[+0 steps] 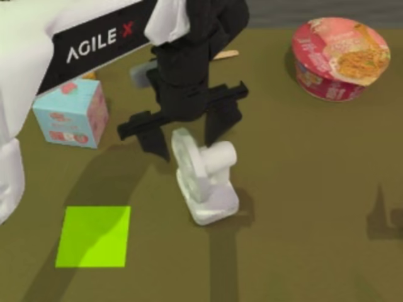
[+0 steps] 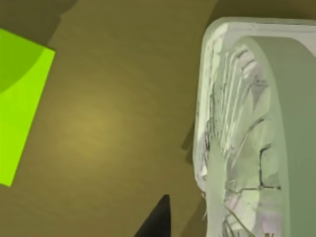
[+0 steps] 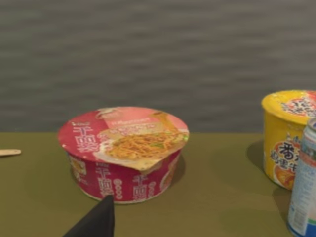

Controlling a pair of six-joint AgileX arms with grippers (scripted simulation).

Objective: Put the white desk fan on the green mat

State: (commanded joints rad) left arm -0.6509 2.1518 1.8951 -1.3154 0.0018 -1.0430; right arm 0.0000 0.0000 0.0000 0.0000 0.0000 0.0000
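Note:
The white desk fan (image 1: 204,179) stands upright near the table's middle, its round grilled head facing the top view's left. My left gripper (image 1: 184,133) hangs open just above and behind it, with one black finger (image 1: 150,139) left of the head and the other (image 1: 220,119) over the motor housing, touching nothing. The left wrist view shows the fan's grille (image 2: 247,143) close up beside one dark fingertip (image 2: 159,217). The green mat (image 1: 94,236) (image 2: 19,98) lies flat at the front left, apart from the fan. My right gripper stays parked off the top view's right edge; one fingertip (image 3: 101,219) shows.
A blue and pink box (image 1: 70,113) stands at the left behind the mat. A pink noodle bowl (image 1: 340,56) (image 3: 123,150) sits at the back right. A yellow cup (image 3: 289,133) and a can (image 3: 303,182) stand to its right. A wooden stick (image 1: 225,55) lies at the back.

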